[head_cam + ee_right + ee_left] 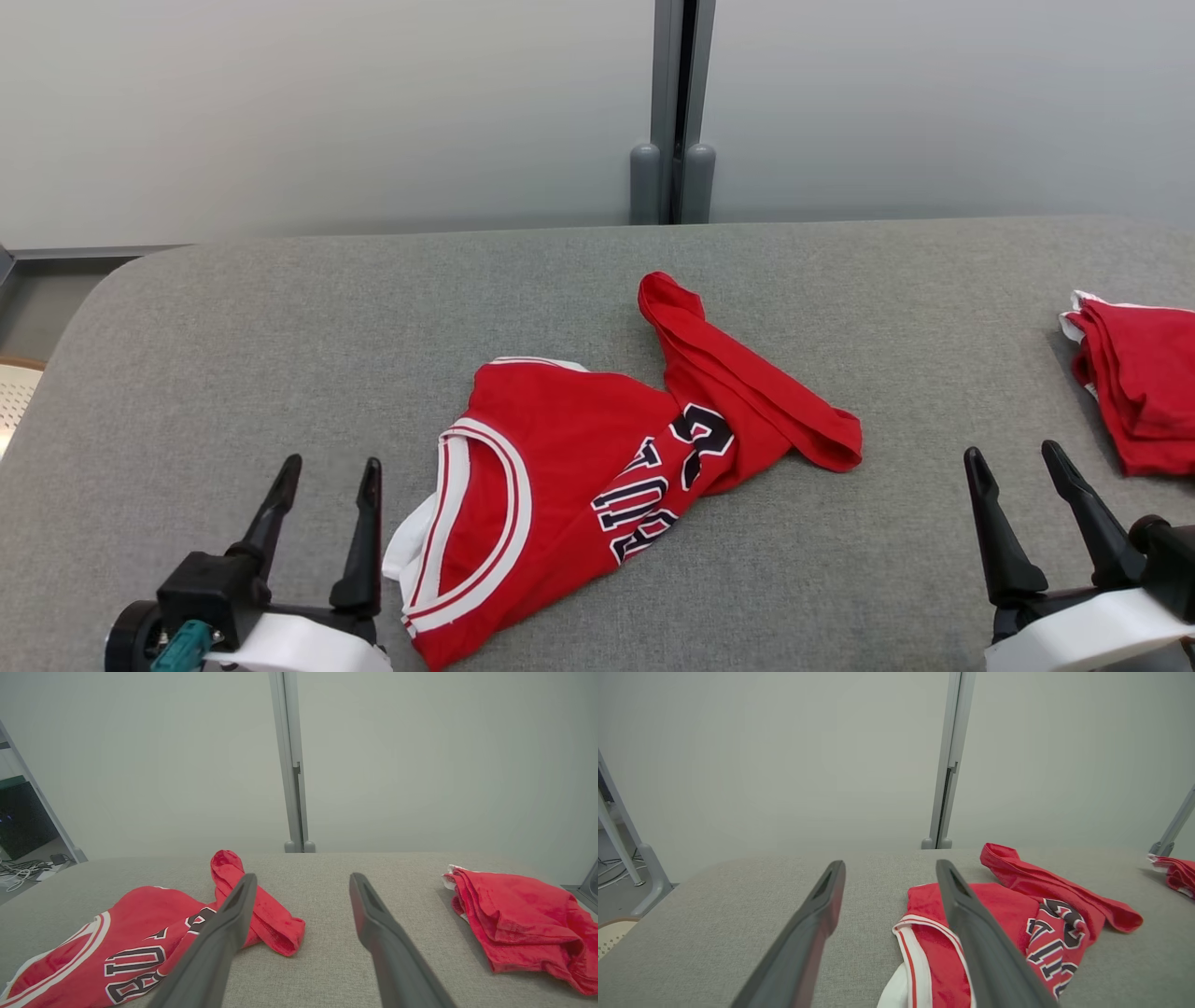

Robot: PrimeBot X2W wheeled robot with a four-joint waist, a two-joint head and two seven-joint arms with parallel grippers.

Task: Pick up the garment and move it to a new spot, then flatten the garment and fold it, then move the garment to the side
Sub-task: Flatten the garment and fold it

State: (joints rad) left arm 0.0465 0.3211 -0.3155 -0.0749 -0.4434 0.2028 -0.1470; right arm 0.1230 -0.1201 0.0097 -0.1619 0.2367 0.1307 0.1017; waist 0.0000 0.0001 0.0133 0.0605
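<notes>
A crumpled red garment [597,467], a jersey with white trim and dark lettering, lies in the middle of the grey padded table [233,355]. It also shows in the left wrist view [1017,919] and the right wrist view [140,938]. My left gripper [330,471] stands open at the lower left, just left of the garment's white-trimmed opening, holding nothing. In its own view the left gripper [889,868] points past the garment's left edge. My right gripper [1016,457] stands open at the lower right, apart from the garment, empty; in its own view the right gripper [301,879] points over bare cloth.
A second red cloth [1134,392], folded, lies at the table's right edge, also in the right wrist view [518,919]. A pale wall with a grey post [674,112] stands behind the table. The table's left edge [56,345] drops to the floor.
</notes>
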